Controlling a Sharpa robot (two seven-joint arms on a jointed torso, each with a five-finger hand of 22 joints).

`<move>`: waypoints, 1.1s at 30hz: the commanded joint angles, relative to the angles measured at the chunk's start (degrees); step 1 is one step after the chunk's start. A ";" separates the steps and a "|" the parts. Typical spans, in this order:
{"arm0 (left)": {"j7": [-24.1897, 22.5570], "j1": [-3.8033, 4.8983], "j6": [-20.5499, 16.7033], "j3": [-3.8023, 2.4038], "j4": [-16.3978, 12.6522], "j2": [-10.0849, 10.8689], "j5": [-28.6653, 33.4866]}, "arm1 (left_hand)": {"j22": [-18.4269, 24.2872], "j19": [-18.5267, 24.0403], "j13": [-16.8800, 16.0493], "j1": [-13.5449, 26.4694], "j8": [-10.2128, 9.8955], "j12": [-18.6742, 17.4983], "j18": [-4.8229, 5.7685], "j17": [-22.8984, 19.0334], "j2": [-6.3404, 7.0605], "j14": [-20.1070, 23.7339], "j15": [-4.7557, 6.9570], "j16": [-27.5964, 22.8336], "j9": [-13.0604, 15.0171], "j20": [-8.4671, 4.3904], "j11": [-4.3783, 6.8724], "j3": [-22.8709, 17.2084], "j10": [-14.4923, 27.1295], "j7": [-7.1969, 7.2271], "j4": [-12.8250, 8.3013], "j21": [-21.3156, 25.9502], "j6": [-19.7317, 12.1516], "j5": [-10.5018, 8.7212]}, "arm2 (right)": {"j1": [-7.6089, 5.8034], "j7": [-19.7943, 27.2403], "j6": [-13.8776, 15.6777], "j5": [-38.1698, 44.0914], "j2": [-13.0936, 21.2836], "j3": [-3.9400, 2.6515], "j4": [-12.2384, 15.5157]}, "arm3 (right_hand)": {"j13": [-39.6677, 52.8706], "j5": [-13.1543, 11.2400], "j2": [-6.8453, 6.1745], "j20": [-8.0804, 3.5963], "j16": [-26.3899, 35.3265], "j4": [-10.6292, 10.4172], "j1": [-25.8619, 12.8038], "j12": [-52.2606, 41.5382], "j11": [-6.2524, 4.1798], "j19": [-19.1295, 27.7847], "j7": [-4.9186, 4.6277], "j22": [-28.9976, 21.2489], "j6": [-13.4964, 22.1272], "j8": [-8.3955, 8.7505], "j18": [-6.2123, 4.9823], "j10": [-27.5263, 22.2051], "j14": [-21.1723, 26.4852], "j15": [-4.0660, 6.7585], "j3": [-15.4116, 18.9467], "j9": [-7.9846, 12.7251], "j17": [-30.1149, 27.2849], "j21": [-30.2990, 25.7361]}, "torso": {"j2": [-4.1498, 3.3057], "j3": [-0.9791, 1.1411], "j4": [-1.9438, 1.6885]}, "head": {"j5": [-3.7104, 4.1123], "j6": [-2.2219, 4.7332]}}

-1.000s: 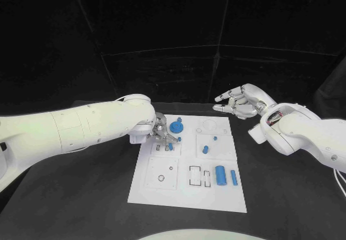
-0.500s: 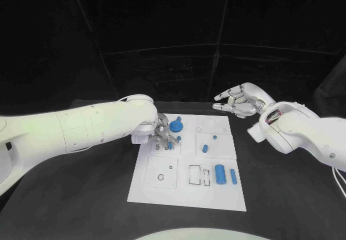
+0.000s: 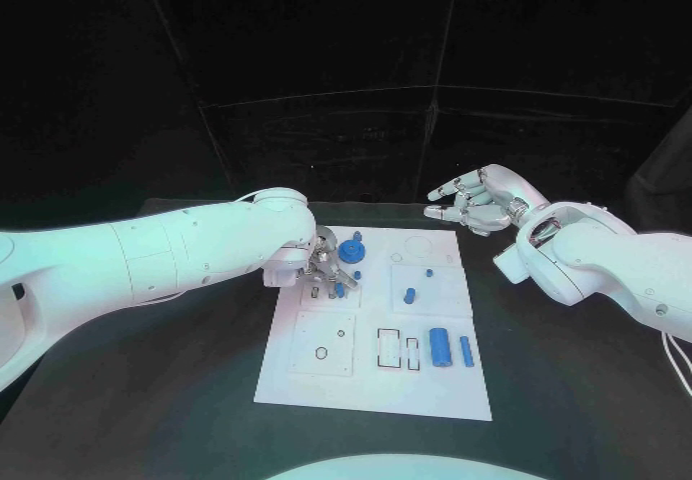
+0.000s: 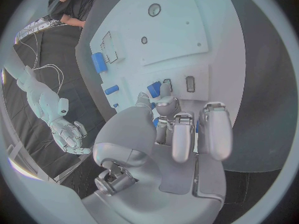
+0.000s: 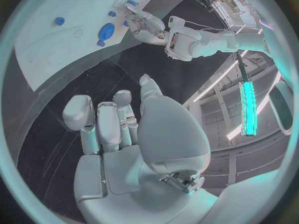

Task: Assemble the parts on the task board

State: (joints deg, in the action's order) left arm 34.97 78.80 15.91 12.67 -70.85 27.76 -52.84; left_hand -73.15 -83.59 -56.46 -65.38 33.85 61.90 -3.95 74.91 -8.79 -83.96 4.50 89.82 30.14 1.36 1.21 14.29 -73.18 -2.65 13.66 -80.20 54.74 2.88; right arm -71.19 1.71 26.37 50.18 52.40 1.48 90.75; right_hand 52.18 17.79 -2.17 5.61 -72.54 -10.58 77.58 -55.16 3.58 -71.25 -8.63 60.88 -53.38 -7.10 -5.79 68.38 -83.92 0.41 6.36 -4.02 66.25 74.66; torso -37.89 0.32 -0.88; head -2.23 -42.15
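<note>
The white task board (image 3: 372,375) lies in the middle of the black table. My left hand (image 3: 323,262) hovers low over the board's far left part and pinches a small blue part (image 3: 339,289) between its fingertips (image 4: 165,106), close to a small slot (image 4: 190,83). A blue gear-like part (image 3: 353,253) sits just beside that hand. Two small blue parts (image 3: 411,296) lie mid-board. A thick blue cylinder (image 3: 440,348) and a thinner one (image 3: 467,351) lie at the board's right. My right hand (image 3: 477,203) hangs in the air beyond the far right corner, loosely curled, holding nothing.
Empty outlined recesses (image 3: 391,348) and round holes (image 3: 322,352) mark the board's near half. Bare black table (image 3: 159,400) surrounds the board on all sides. In the right wrist view the board (image 5: 50,50) and my left hand (image 5: 146,27) lie ahead of the right hand's fingers (image 5: 106,122).
My left hand has shifted slightly over the board's far left part with the small blue part still pinched. The right hand has stayed almost still.
</note>
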 commanded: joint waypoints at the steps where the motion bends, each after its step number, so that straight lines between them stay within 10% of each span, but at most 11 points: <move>1: 0.24 0.06 0.96 -0.03 -0.18 -0.05 -0.10 | -0.09 -0.29 -0.01 -1.14 0.47 -0.06 0.66 15.09 0.48 -6.04 0.42 0.18 0.32 -0.03 0.18 -0.20 0.41 0.04 -1.18 -0.22 -0.44 -0.04 | -0.12 -0.47 0.21 0.26 -0.12 -0.04 -0.02 | -0.06 0.30 0.65 0.05 0.30 -0.04 -0.05 0.20 -0.03 0.58 0.08 -0.16 0.39 -0.32 -0.45 -0.56 -0.94 0.34 0.41 0.01 -0.07 -0.31 | 0.02 0.03 -0.01 | 0.00 -0.07; 12: -1.57 0.03 1.44 -0.03 -0.49 0.26 -0.08 | -0.26 -0.15 0.83 -7.74 1.04 -0.87 0.64 15.09 0.91 -6.04 0.53 0.18 1.43 -0.08 0.33 -3.75 1.17 0.16 -7.27 -0.20 -1.76 -0.02 | -0.12 -0.84 -0.62 0.74 -0.42 -0.04 -0.37 | 0.10 0.98 0.60 -0.01 0.28 0.36 1.21 -0.12 -0.13 0.54 0.14 -0.30 0.41 -0.50 -0.46 -0.31 -1.09 0.42 0.84 0.02 0.21 -0.55 | -0.05 -0.01 0.10 | 0.03 0.04; 21: -4.65 0.01 -2.86 -0.03 -1.27 1.06 -0.06 | -0.52 -0.10 2.13 -15.20 -0.53 -2.76 0.64 15.09 -2.75 -6.04 0.78 0.18 0.98 -0.52 0.66 -14.57 2.23 0.19 -14.39 -0.21 -3.64 0.67 | -0.12 -1.24 -1.05 0.88 -0.72 -0.04 -0.74 | 0.38 2.53 0.82 -0.07 0.17 0.32 1.75 -0.52 -0.17 0.39 0.18 -0.29 0.42 -0.64 -0.44 0.00 -1.24 0.46 1.22 0.03 0.52 -0.63 | -0.01 -0.03 -0.05 | 0.36 -0.03; 24: -5.55 0.01 -4.39 -0.04 -1.63 1.47 0.46 | -0.70 -0.11 2.54 -13.24 -0.55 -3.16 0.68 15.09 -1.34 -6.04 0.61 0.18 1.11 -0.22 0.48 -19.80 2.02 0.02 -15.96 -0.24 -3.62 0.90 | -0.12 -1.39 -1.31 0.91 -0.91 -0.04 -0.89 | 0.40 2.69 0.83 -0.07 0.21 0.31 1.81 -0.56 -0.18 0.39 0.18 -0.31 0.41 -0.67 -0.44 0.03 -1.24 0.47 1.27 0.03 0.48 -0.65 | 0.02 -0.03 -0.05 | 0.34 -0.07; 28: -6.15 0.01 -6.01 -0.04 -2.42 2.20 1.60 | -1.08 -0.08 3.25 -1.85 0.58 -3.33 0.62 15.09 5.74 -6.04 0.21 0.18 2.30 -0.01 0.31 -41.28 1.36 -0.36 -19.07 -0.16 -3.35 0.80 | -0.12 -1.54 -1.65 0.93 -1.07 -0.04 -1.06 | 0.39 2.84 0.84 -0.08 0.25 0.29 1.83 -0.57 -0.18 0.41 0.19 -0.35 0.41 -0.68 -0.45 0.03 -1.24 0.47 1.33 0.03 0.45 -0.69 | 0.04 0.00 -0.08 | 0.36 -0.12; 33: -6.92 0.01 -9.82 -0.03 -4.49 3.60 2.27 | -1.37 -0.18 3.16 2.88 2.45 -2.73 0.63 15.09 8.92 -6.04 0.32 0.18 3.83 -0.06 0.23 -51.47 0.75 -0.21 -19.75 -0.13 -3.49 1.12 | -0.12 -1.69 -2.03 0.98 -1.19 -0.04 -1.24 | 0.33 2.99 0.82 -0.08 0.32 0.33 1.97 -0.53 -0.19 0.41 0.19 -0.38 0.42 -0.70 -0.45 0.00 -1.23 0.48 1.39 0.04 0.39 -0.72 | 0.07 0.02 -0.17 | 0.33 -0.11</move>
State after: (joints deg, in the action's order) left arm 30.03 78.75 10.34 12.66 -74.75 31.19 -51.78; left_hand -74.44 -83.80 -53.17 -63.54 35.96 58.77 -3.95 74.91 -0.23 -83.96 4.92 89.82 33.78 1.15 1.52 -26.22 -72.08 -3.09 3.42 -80.20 51.51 3.59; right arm -71.19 0.20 25.18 50.85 51.26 1.49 89.50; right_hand 52.52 20.50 -1.44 5.62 -72.34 -10.28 78.93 -55.44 3.37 -70.85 -8.44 60.56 -53.18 -7.59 -5.78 68.17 -83.92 0.41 7.49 -4.02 66.69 74.21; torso -37.86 0.31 -0.98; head -1.83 -42.25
